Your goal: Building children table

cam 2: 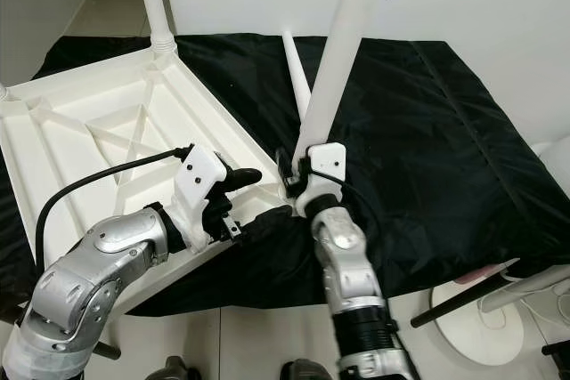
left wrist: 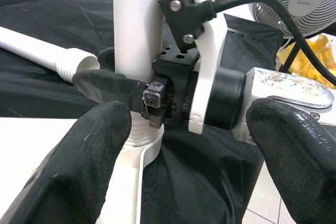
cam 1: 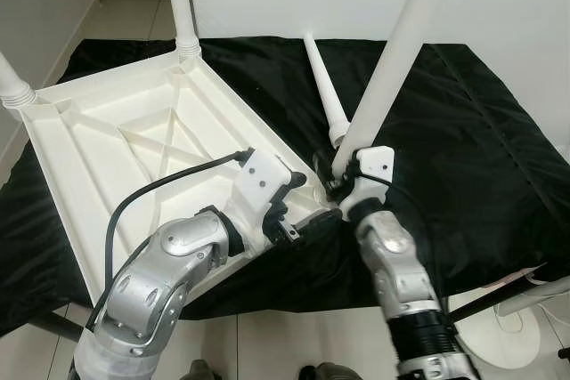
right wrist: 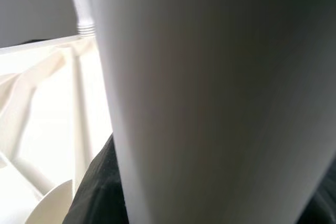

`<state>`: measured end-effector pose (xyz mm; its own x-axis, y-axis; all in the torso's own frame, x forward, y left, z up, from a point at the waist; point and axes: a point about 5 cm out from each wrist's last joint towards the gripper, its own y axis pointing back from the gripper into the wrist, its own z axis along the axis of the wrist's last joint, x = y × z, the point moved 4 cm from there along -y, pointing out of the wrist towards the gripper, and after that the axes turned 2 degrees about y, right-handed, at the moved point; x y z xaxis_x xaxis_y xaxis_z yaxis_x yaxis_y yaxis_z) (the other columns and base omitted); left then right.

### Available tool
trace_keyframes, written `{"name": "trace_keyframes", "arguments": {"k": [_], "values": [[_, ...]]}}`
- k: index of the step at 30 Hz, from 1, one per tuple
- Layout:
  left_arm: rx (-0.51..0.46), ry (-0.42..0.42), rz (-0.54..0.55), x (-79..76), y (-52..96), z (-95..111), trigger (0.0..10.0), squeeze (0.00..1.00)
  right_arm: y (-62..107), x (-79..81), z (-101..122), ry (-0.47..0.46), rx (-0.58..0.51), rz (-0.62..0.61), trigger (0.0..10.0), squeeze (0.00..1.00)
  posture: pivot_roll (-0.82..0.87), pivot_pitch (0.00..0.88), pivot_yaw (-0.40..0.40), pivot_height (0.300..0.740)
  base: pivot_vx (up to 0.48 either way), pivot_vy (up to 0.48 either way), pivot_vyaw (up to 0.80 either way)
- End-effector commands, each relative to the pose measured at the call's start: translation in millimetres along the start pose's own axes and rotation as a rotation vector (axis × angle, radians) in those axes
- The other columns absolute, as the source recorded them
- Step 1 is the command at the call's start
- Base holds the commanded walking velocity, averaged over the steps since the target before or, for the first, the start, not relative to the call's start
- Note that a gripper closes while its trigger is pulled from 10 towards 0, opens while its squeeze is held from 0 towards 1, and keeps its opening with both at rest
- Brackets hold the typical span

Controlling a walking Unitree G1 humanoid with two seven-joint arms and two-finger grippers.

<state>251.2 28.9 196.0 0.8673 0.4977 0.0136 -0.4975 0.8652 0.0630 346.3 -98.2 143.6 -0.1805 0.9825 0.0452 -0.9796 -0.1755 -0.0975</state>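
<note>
Low in the frame's centre, the right gripper is clenching a white leg at the upturned tabletop's near corner socket. The left gripper, fingers spread and holding nothing, is hovering beside it. A loose leg is lying farther up on the black cloth. If the held leg is leaning, it may jam or slip from the socket.

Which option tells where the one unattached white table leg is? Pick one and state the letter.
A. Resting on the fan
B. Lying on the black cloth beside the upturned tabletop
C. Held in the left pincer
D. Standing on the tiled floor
B. The loose leg lies flat on the black cloth next to the upturned tabletop, while the right pincer grips a different, upright leg.
</note>
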Motion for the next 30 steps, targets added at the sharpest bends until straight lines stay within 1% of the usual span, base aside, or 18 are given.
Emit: {"name": "trace_keyframes", "arguments": {"k": [1, 2, 3, 5, 7, 8, 10, 19, 20, 24, 25, 26, 27, 28, 30], "values": [[0.002, -0.007, 0.045, 2.0, -0.6, -0.8, 10.0, 0.0, 5.4, -11.6, -24.8, -0.002, 0.112, -0.104, 10.0, 0.0, 0.0, 0.036, -0.028, 0.74, 0.0, 0.0, 0.0], [0.001, -0.007, 0.043, 1.6, -1.3, -0.9, 10.0, 0.0, 5.6, -13.0, -25.7, -0.011, 0.122, -0.165, 10.0, 0.0, 0.0, 0.029, -0.032, 0.74, 0.0, 0.0, 0.0], [0.0, -0.008, 0.041, 1.2, -1.9, -0.9, 10.0, 0.0, 5.9, -11.5, -25.9, -0.014, 0.126, -0.197, 10.0, 0.0, 0.0, 0.028, -0.034, 0.74, 0.0, 0.0, 0.0], [-0.001, -0.008, 0.04, 1.0, -2.2, -1.0, 10.0, 0.0, 6.1, -10.2, -26.3, -0.017, 0.129, -0.211, 10.0, 0.0, 0.0, 0.028, -0.034, 0.74, 0.0, 0.0, 0.0], [-0.001, -0.01, 0.039, 0.8, -3.0, -1.1, 10.0, 0.0, 5.3, 1.7, -21.7, -0.007, 0.103, -0.164, 10.0, 0.0, 0.0, 0.021, -0.038, 0.74, 0.0, 0.0, 0.0], [-0.001, -0.01, 0.039, 0.8, -3.0, -1.1, 10.0, 0.0, 5.3, 1.7, -21.7, -0.007, 0.103, -0.164, 10.0, 0.0, 0.0, 0.021, -0.038, 0.74, 0.0, 0.0, 0.0], [-0.003, -0.012, 0.041, 1.0, -3.4, -1.1, 10.0, 0.0, 5.1, 6.8, -16.8, 0.013, 0.077, -0.134, 10.0, 0.0, 0.0, 0.017, -0.04, 0.74, 0.0, 0.0, 0.0], [-0.004, -0.018, 0.04, 0.8, -3.8, -1.2, 10.0, 0.0, 6.9, 2.2, -16.2, 0.008, 0.071, -0.144, 10.0, 0.0, 0.0, 0.008, -0.042, 0.74, 0.0, 0.0, 0.0], [-0.005, -0.022, 0.039, 1.0, -4.2, -1.1, 10.0, 0.0, 6.8, 2.0, -13.3, 0.01, 0.05, -0.134, 10.0, 0.05, 0.0, 0.005, -0.041, 0.74, 0.0, 0.0, 0.0], [-0.006, -0.025, 0.039, 1.2, -4.6, -0.9, 10.0, 0.0, 6.6, 2.3, -9.7, 0.013, 0.026, -0.122, 10.0, 0.05, 0.0, 0.005, -0.041, 0.74, 0.0, 0.0, 0.0], [-0.006, -0.028, 0.037, 0.8, -4.7, -0.6, 10.0, 0.0, 5.5, -1.7, -1.9, -0.001, -0.013, -0.107, 10.0, 1.0, 0.0, 0.002, -0.04, 0.74, 0.0, 0.0, 0.0], [-0.005, -0.034, 0.027, -0.8, -4.3, -0.3, 10.0, 0.0, 2.8, -13.3, 14.4, -0.006, -0.086, -0.061, 10.0, 1.0, 0.0, 0.0, -0.038, 0.74, 0.0, 0.0, 0.0], [-0.005, -0.034, 0.027, -0.8, -4.3, -0.3, 10.0, 0.0, 2.8, -13.3, 14.4, -0.006, -0.086, -0.061, 10.0, 1.0, 0.0, 0.0, -0.038, 0.74, 0.0, 0.0, 0.0], [-0.004, -0.036, 0.023, -1.3, -4.2, -0.4, 10.0, 0.0, 1.7, -17.7, 19.0, -0.002, -0.102, -0.041, 10.0, 1.0, 0.0, 0.0, -0.035, 0.74, 0.0, 0.0, 0.0], [-0.004, -0.037, 0.021, -1.4, -4.5, -0.4, 10.0, 0.0, 0.9, -19.8, 20.7, 0.012, -0.105, -0.018, 10.0, 1.0, -0.01, 0.0, -0.034, 0.74, 0.0, 0.0, 0.0]]}}
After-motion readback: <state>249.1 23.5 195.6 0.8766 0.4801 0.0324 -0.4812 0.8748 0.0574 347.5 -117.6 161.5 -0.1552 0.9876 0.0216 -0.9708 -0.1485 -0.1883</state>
